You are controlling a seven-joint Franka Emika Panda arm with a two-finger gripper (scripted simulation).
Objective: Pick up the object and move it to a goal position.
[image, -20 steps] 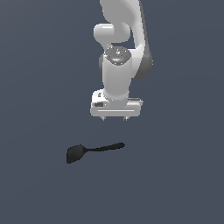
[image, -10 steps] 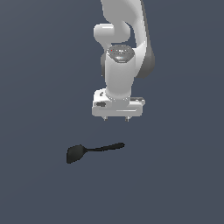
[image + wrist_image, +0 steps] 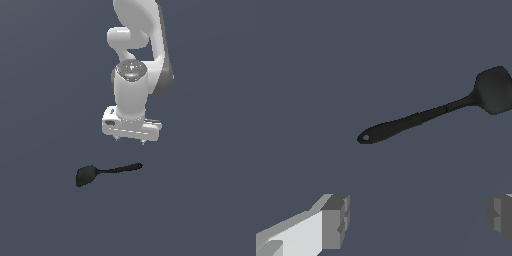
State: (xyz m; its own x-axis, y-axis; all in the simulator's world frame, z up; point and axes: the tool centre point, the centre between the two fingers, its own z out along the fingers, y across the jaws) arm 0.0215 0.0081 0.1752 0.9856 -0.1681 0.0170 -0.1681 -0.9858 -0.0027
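The object is a small matte black spatula (image 3: 105, 172) lying flat on the dark grey surface, its broad head toward the exterior view's left and its thin handle pointing right. In the wrist view the spatula's head is cut off by the right edge, with a small hole at the handle's end. My gripper (image 3: 130, 140) hangs open above and slightly behind the handle end, clear of the utensil. Its two fingertips (image 3: 336, 220) stand wide apart with nothing between them, and the gripper (image 3: 418, 217) is apart from the spatula.
The white arm (image 3: 137, 60) rises behind the gripper. The plain dark grey surface (image 3: 200, 210) spreads all around with no other object in view.
The arm has tilted and shifted slightly toward the exterior view's left and a little lower. The spatula has not moved.
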